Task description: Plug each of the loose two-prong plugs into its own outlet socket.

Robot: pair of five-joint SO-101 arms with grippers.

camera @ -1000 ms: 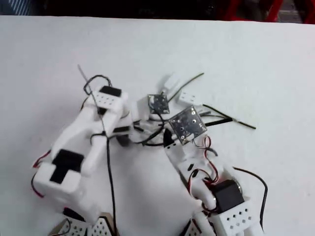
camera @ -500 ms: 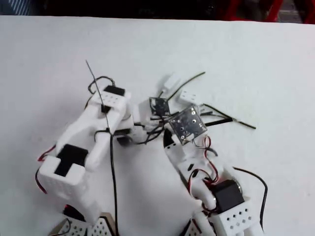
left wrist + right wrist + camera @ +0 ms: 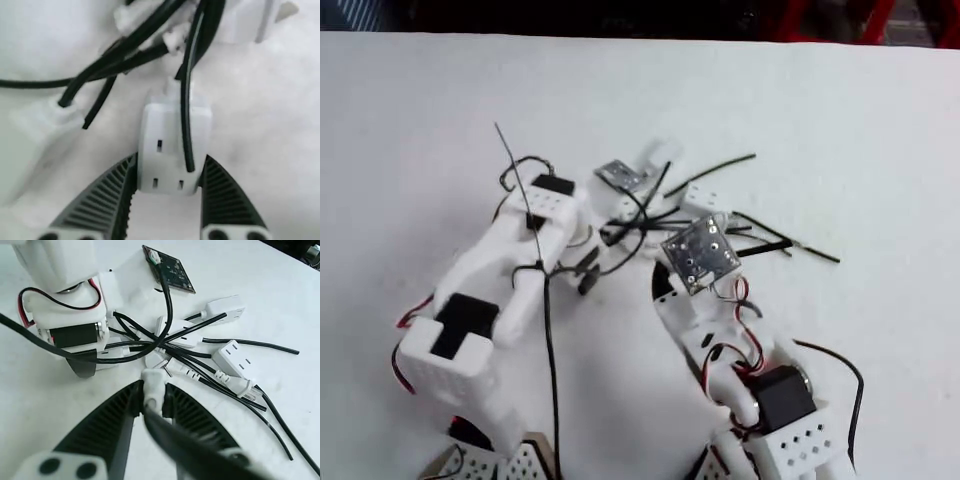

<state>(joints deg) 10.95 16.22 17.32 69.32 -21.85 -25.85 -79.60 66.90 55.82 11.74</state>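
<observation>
At the near end of the cable tangle, your right gripper (image 3: 153,392) has its ribbed black fingers closed tight on a white two-prong plug (image 3: 151,380), prongs pointing away from you. Just beyond, your left gripper (image 3: 169,165) clamps both sides of a white outlet socket (image 3: 170,130), a black cable (image 3: 187,125) crossing its face. Farther off, three spare sockets (image 3: 234,356) lie among loose cords (image 3: 260,342) on the white table (image 3: 840,120).
</observation>
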